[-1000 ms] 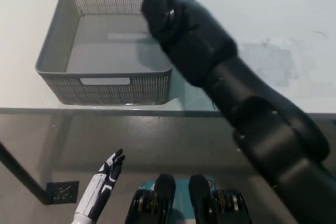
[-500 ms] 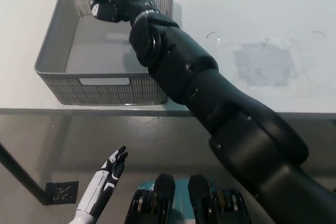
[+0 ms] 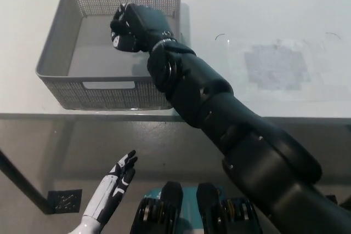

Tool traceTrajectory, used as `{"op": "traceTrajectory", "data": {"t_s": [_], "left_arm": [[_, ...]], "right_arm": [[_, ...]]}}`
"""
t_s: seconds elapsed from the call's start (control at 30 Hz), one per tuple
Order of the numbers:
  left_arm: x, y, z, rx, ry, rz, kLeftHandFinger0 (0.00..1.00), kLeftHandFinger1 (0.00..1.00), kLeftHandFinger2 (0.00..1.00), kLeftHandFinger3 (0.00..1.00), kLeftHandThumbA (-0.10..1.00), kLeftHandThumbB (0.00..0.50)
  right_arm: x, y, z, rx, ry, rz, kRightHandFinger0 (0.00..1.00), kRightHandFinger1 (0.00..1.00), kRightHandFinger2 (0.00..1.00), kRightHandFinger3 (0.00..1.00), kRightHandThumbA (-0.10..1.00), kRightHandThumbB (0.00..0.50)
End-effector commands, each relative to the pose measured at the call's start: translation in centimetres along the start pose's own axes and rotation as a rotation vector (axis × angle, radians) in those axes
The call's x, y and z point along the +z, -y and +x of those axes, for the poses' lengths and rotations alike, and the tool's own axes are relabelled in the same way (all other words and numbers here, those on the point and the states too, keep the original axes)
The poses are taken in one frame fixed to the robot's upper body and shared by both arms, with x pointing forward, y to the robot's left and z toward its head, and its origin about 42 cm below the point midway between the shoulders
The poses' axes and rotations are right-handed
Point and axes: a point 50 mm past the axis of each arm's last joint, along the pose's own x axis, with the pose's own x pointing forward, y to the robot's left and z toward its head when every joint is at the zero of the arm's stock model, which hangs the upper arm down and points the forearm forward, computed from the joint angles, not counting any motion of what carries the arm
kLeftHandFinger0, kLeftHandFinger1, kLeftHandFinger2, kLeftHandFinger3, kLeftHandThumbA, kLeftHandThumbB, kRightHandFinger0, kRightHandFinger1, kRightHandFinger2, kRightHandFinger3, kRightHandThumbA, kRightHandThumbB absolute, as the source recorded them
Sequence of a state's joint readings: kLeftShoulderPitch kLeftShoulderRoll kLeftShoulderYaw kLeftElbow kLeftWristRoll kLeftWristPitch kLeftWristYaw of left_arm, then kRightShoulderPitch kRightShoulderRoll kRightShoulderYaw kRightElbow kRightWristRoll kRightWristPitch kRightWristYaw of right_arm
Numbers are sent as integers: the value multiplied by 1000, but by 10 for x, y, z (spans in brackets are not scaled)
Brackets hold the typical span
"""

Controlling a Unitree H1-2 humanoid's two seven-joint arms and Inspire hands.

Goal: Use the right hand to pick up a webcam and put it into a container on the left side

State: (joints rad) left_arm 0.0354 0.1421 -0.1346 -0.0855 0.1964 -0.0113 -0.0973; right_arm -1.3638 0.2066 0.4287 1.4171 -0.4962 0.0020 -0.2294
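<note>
White table (image 3: 274,15), right hand (image 3: 134,26) over basket (image 3: 60,53)

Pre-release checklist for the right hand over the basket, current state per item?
1. Right hand over the basket opening: ok, it sits above the basket floor, inside the rim.
2. Webcam in the grasp: cannot tell, the fingers are curled closed and nothing shows between them.
3. Basket floor free for a drop: ok for the visible part; the area under the hand is hidden.
4. Basket fully on the table: ok, near its front edge but not overhanging.
5. Left hand out of the way: ok, fingers apart, low, in front of the table edge.
</note>
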Motion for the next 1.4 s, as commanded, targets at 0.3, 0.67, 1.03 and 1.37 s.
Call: {"op": "traceTrajectory", "data": {"t_s": [0.3,0.67,1.03,1.37], "left_arm": [[17,-8,10,-22,61,64,1000,1000,1000,1000,1000,25],[16,-5,9,-25,55,47,1000,1000,1000,1000,1000,19],[14,-7,12,-54,68,84,1000,1000,1000,1000,1000,28],[13,-10,8,-43,43,81,1000,1000,1000,1000,1000,22]], "right_arm": [[17,49,12,27,91,-28,1000,1000,1000,1000,977,389],[58,120,18,-128,238,114,1000,1000,1000,1000,1000,421],[54,259,-29,-431,483,314,1000,1000,1000,1000,1000,336],[-12,260,-159,-615,631,330,1000,1000,1000,1000,1000,351]]}}
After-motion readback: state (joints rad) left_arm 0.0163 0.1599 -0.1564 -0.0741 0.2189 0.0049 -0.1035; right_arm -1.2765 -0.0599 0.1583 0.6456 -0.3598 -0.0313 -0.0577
